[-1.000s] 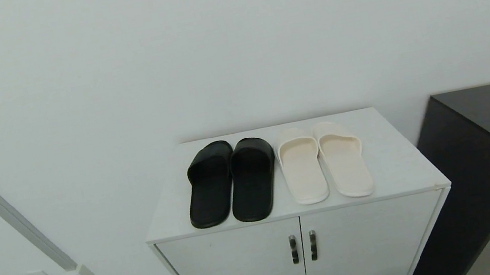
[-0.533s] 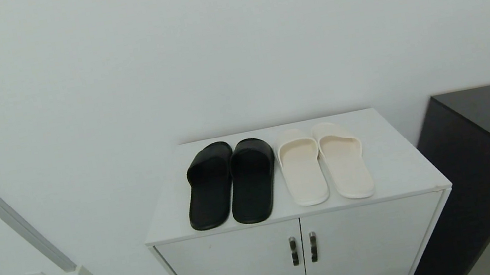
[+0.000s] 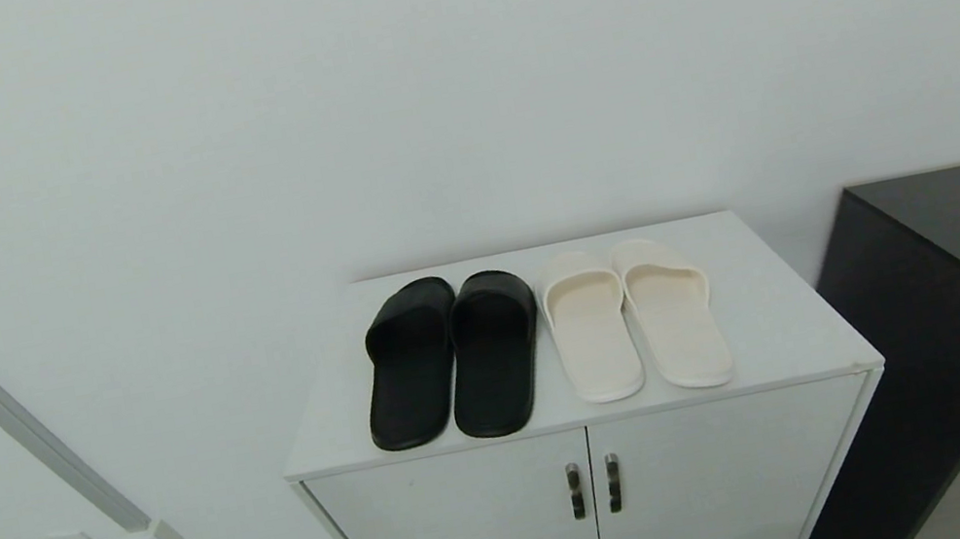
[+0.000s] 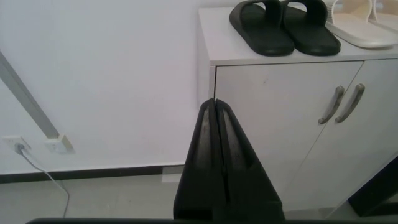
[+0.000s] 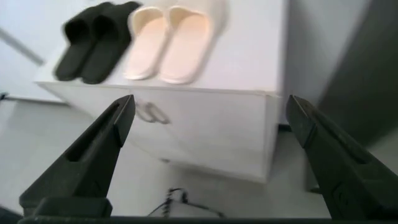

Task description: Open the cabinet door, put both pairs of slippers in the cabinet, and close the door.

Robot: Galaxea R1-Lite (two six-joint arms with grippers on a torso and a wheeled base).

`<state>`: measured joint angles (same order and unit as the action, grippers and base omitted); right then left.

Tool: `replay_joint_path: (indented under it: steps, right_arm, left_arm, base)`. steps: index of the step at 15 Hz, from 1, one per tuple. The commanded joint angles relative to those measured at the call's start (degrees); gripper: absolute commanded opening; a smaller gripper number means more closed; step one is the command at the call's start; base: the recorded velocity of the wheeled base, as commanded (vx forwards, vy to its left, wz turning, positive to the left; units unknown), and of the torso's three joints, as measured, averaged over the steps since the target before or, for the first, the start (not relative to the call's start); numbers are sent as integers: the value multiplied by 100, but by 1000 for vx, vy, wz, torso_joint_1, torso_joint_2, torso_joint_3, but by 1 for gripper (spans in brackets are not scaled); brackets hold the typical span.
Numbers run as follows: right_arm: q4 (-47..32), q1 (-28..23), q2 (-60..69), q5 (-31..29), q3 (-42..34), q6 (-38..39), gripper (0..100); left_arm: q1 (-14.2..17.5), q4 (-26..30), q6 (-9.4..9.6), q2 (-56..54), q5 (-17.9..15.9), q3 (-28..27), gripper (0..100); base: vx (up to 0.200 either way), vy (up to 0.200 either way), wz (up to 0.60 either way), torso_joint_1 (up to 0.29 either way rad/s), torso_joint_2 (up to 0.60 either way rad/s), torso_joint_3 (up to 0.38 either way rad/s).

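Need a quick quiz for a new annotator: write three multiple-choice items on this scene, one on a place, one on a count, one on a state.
1. Where are the black slippers and the cream slippers?
A. On the floor
B. On top of the cabinet
C. Inside the cabinet

2. How many handles are on the cabinet's doors?
A. Two
B. Three
C. Four

3. What state are the doors in?
A. Left one open
B. Both open
C. Both shut

Answers:
1 B: both pairs lie side by side on its white top.
2 A: one handle sits on each door, next to the middle seam.
3 C: both fronts lie flush, with only a thin seam between them.
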<state>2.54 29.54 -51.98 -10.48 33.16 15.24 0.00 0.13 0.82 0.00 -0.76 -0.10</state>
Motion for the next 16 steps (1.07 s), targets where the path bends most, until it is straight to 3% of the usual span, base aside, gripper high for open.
replay_joint_path:
  steps: [1, 4, 6, 10, 16]
  right_arm:
    - [546, 1177, -1842, -903, 613, 515, 100]
    - [1126, 1186, -2809, -991, 929, 515, 100]
    - [1293, 1291, -3767, -1606, 1518, 515, 100]
    - [2111, 1414, -4962, -2133, 2274, 463, 100]
    - [2128, 1414, -6474, -2450, 3724, 445, 100]
  left_arm:
    - [0, 4, -3, 9, -4, 1, 0]
    - [0, 4, -3, 9, -4, 1, 0]
    - [0, 4, -3, 9, -4, 1, 0]
    - [0, 4, -3, 9, -4, 1, 0]
    - [0, 4, -11, 9, 5, 1, 0]
  base:
    - [0, 0, 0, 0, 0, 0]
    - [0, 0, 0, 0, 0, 0]
    - [0, 0, 0, 0, 0, 0]
    - [0, 0, 0, 0, 0, 0]
    - [0, 0, 0, 0, 0, 0]
